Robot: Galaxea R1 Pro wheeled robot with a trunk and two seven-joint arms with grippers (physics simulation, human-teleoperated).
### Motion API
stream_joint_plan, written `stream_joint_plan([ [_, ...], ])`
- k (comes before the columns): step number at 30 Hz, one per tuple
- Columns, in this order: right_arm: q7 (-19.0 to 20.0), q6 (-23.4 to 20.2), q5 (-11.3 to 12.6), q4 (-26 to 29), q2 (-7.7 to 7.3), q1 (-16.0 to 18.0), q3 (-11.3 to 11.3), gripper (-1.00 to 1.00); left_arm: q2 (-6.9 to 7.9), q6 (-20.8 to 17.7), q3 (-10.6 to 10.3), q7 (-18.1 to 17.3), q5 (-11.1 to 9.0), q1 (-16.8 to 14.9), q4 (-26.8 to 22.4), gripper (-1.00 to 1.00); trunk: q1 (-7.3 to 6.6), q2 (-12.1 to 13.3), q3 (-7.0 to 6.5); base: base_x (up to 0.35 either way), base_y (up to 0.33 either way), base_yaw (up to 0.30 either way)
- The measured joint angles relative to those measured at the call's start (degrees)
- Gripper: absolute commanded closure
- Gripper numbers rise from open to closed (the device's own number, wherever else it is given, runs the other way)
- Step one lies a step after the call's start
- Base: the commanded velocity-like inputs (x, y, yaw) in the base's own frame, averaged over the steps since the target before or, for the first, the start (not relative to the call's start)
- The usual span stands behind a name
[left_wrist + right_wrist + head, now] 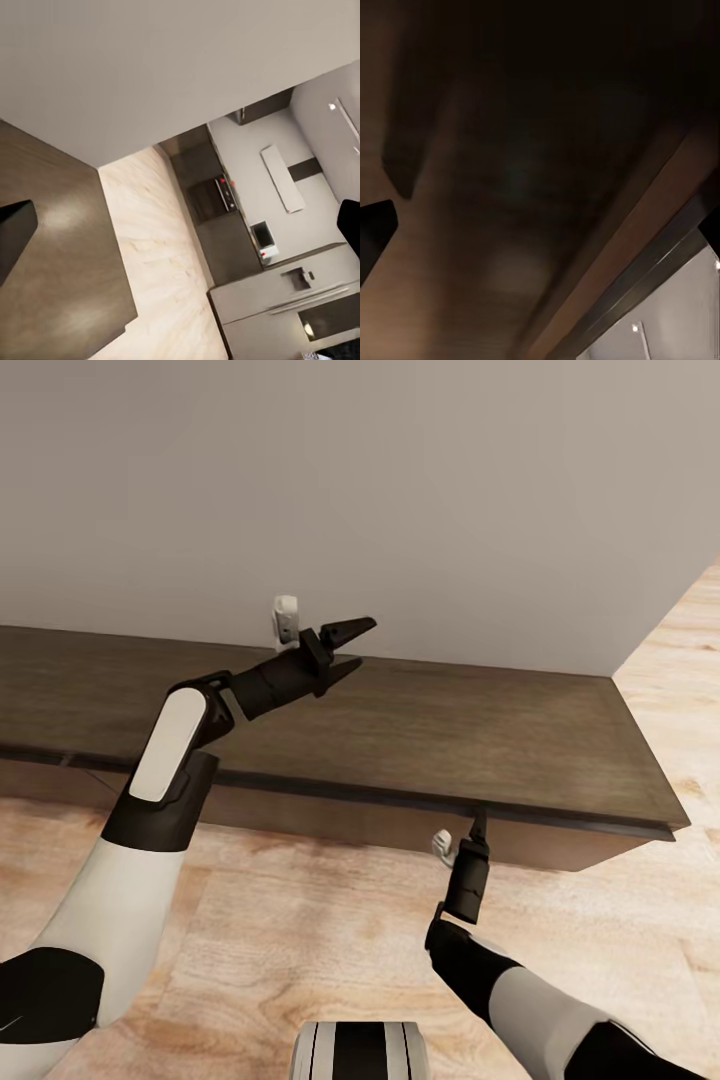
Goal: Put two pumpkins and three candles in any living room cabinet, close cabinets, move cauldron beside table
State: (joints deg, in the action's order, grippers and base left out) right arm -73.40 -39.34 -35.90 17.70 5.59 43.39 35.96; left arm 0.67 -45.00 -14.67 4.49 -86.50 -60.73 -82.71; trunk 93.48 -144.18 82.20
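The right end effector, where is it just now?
In the head view the right end effector is low on the right, pressed up against the front face of the long dark brown cabinet, just under its top edge.

matt dark wood cabinet, pale smooth wood-grain floor, plain matt wall.

Cabinet against wall, stretching across from left to right, floor in front and past its right end. Left gripper above cabinet top, near wall. Right gripper low, at cabinet's front edge, toward right.
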Motion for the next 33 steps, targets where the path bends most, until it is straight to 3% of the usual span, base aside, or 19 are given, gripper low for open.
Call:
stream_joint_plan([
  [7, 1.6, -1.0, -2.0, 2.0, -1.06, -0.9, 0.2, -1.00, -0.01, 0.0, 0.0, 0.0, 0.5, 0.0, 0.0, -1.00, 0.00, 0.0, 0.00, 0.000, 0.000, 0.000],
  [8, 1.9, 5.0, 3.0, 2.0, -1.04, -0.7, 0.3, -1.00, -0.04, 0.0, 0.0, 0.0, 0.5, 0.0, 0.0, -1.00, 0.00, 0.0, 0.00, 0.000, 0.000, 0.000],
  [11, 2.0, 5.1, 3.0, 2.2, -1.12, -0.7, 0.2, -1.00, -0.03, 0.0, 0.0, 0.0, 0.5, 0.0, 0.0, -1.00, 0.00, 0.0, 0.00, 0.000, 0.000, 0.000],
  [12, 2.3, 5.4, 3.2, 2.2, -1.14, -0.8, 0.0, 1.00, 0.00, 0.0, 0.0, 0.0, 0.5, 0.0, 0.0, -1.00, 0.00, 0.0, 0.00, 0.000, 0.000, 0.000],
  [19, 2.3, 6.5, 3.3, 3.1, -1.55, -1.0, -0.8, 1.00, 0.02, 0.0, 0.0, 0.0, 0.5, 0.0, 0.0, -1.00, 0.00, 0.0, 0.00, 0.000, 0.000, 0.000],
  [26, 2.3, 6.6, 3.4, 5.7, -3.31, -2.0, -0.8, 1.00, 0.00, 0.0, 0.0, 0.0, 0.5, 0.0, 0.0, -1.00, 0.00, 0.0, 0.00, 0.000, 0.000, 0.000],
  [33, 1.9, 6.5, 3.4, 6.3, -3.44, -2.1, -1.1, 1.00, 0.03, 0.0, 0.0, 0.0, 0.5, 0.0, 0.0, -1.00, 0.00, 0.0, 0.00, 0.000, 0.000, 0.000],
])
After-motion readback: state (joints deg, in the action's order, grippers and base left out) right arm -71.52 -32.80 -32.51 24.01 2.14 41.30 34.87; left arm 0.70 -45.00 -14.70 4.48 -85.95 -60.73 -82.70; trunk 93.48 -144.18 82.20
